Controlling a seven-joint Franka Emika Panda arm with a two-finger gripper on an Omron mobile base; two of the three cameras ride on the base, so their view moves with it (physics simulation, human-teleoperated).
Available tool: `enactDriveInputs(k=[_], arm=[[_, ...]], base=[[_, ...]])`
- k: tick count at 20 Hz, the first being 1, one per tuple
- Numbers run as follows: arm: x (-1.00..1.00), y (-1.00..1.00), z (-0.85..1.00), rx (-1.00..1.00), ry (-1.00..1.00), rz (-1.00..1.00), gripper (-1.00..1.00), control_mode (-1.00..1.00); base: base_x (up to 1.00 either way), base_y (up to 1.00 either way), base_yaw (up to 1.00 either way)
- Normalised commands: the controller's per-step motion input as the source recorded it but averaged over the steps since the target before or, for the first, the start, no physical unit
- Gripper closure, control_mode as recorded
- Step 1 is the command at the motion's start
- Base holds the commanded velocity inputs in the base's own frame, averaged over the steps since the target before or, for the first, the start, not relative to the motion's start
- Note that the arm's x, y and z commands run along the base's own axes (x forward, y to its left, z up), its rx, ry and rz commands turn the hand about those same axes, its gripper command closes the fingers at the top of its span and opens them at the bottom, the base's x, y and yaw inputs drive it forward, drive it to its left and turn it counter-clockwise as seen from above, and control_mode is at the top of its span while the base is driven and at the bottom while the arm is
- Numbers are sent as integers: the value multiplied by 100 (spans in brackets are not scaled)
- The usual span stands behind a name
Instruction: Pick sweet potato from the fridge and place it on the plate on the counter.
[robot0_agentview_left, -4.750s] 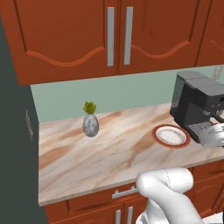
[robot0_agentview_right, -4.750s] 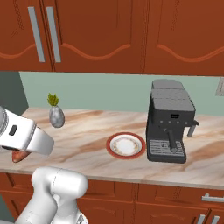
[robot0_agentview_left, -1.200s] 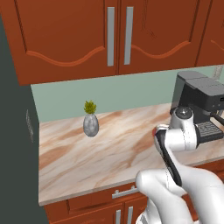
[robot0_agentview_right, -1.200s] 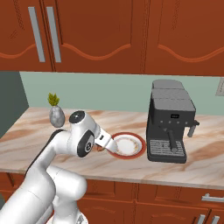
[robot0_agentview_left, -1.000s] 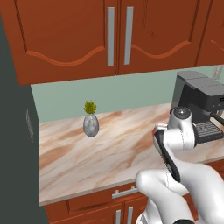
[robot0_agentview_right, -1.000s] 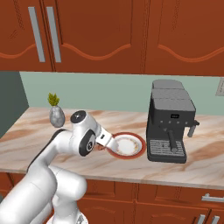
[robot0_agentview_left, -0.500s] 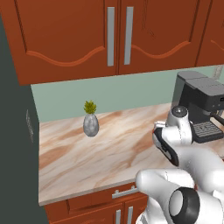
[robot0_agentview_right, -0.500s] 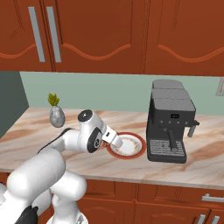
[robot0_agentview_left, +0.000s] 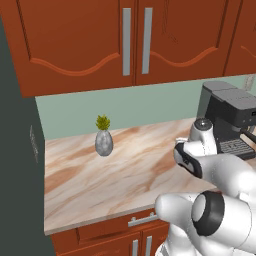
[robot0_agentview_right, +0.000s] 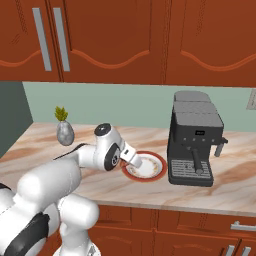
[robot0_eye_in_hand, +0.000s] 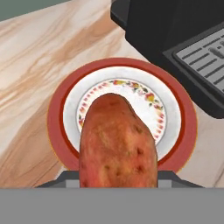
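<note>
The reddish-orange sweet potato (robot0_eye_in_hand: 117, 144) sits between my gripper's fingers and juts forward in the hand view. Right beyond it lies the white plate (robot0_eye_in_hand: 57, 109) with its reddish-brown rim and flowered ring. In the right base view my gripper (robot0_agentview_right: 131, 158) hangs low over the left part of the plate (robot0_agentview_right: 159, 169), shut on the sweet potato. The plate rests on the marbled counter (robot0_agentview_right: 235, 186), just left of the coffee machine. My own arm covers the plate in the left base view. The fridge's dark grey side (robot0_agentview_left: 17, 165) stands at the far left.
A black coffee machine (robot0_agentview_right: 193, 142) stands close to the right of the plate, its drip tray (robot0_eye_in_hand: 205, 57) near the plate's rim. A small grey vase with a green sprig (robot0_agentview_left: 103, 141) stands at the back left of the counter (robot0_agentview_left: 100, 175). Wooden cupboards (robot0_agentview_right: 125, 40) hang overhead.
The arm has swung from the left across the counter with the sweet potato. Over the last second the hand has crept slightly toward the wall, over the plate's left part.
</note>
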Motion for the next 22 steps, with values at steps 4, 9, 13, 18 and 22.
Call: enactDriveInputs(k=[4, 9, 13, 18, 22], arm=[[8, -5, -20, 4, 6, 0, 100, -100], [8, -8, -24, 2, 2, 0, 100, -100], [12, -4, -27, 0, 0, 0, 100, -100], [13, -2, -24, 0, 0, 0, 100, -100], [16, -3, -18, 0, 0, 0, 100, -100]], base=[[0, 0, 0], [0, 0, 0], [0, 0, 0], [0, 0, 0], [0, 0, 0]])
